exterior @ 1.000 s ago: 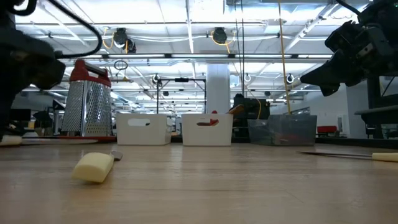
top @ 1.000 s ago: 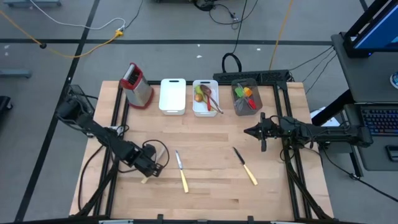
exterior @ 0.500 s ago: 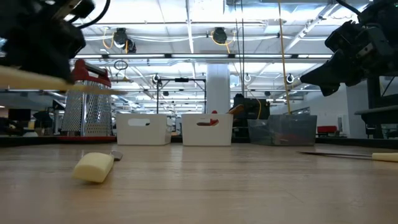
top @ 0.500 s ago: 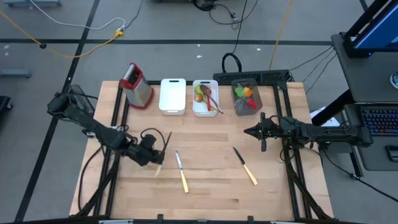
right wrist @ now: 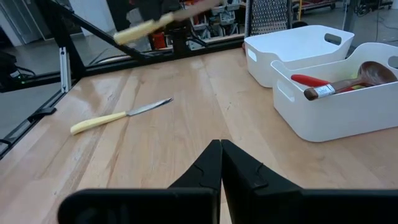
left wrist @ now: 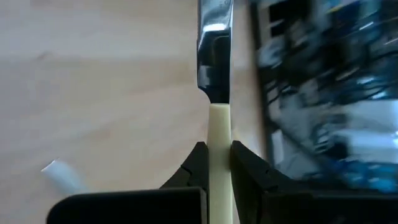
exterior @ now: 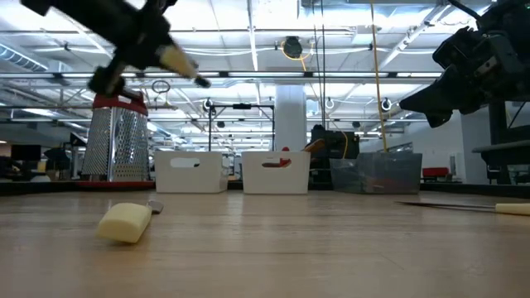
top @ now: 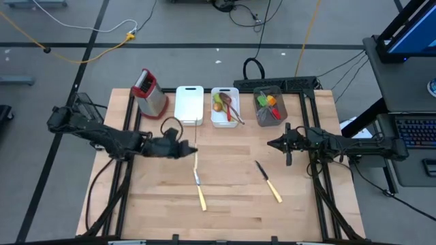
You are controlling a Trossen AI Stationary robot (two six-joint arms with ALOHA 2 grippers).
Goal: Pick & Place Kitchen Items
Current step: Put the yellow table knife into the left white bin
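My left gripper (top: 185, 148) is above the table's middle left, shut on a cream-handled knife (exterior: 184, 64), which also shows in the left wrist view (left wrist: 214, 74). Two more cream-handled knives lie flat on the wood, one near the middle (top: 199, 188) and one to its right (top: 269, 181). A white tray (top: 225, 107) holds a red utensil and a wooden spoon (right wrist: 367, 71). A grey tray (top: 268, 107) holds green and orange utensils. My right gripper (top: 272, 144) is shut and empty, held above the table's right side. My left gripper pinches the knife's cream handle (left wrist: 219, 140) between its two fingers. The handle runs across the fingers and the blade (left wrist: 214, 43) sticks out to one side. The knife is lifted clear of the table and about level, its blade end toward the far edge.
A red-topped metal grater (top: 150, 93) stands at the far left. An empty white tray (top: 189, 104) sits beside it. The trays line the far edge. Bare wood lies between the two knives and along the near edge.
My left gripper has risen from the table near its front left, carrying the knife up, toward the far edge and to the right. It has turned so the knife's blade points toward the far edge. The knife is now lifted well clear.
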